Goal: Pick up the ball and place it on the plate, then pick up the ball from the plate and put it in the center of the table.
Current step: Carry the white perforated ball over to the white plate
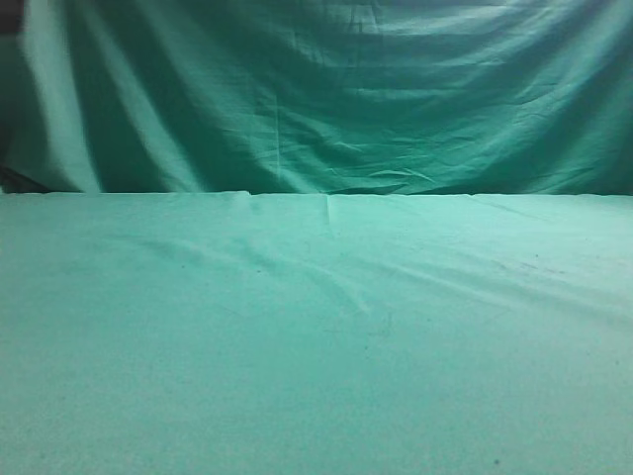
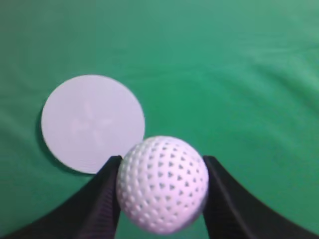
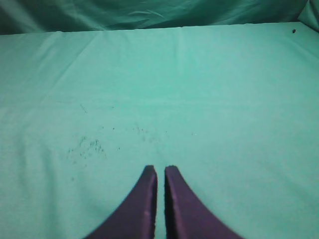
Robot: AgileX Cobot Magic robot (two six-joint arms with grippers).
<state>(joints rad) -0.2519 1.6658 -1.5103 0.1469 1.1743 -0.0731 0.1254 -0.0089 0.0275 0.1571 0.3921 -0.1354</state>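
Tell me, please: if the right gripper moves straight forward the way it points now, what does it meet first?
Likely nothing: ahead of the right gripper lies only bare table, then the backdrop curtain far behind. Depth is unclear.

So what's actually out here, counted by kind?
Golf ball: 1, held in the left gripper
White plate: 1
Grippers: 2, the right gripper empty
Green-clothed table: 1
Total: 5

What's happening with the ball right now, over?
Left gripper shut on golf ball, held above the table. White plate close by, empty. Right gripper shut, holding nothing. Nothing in the way.
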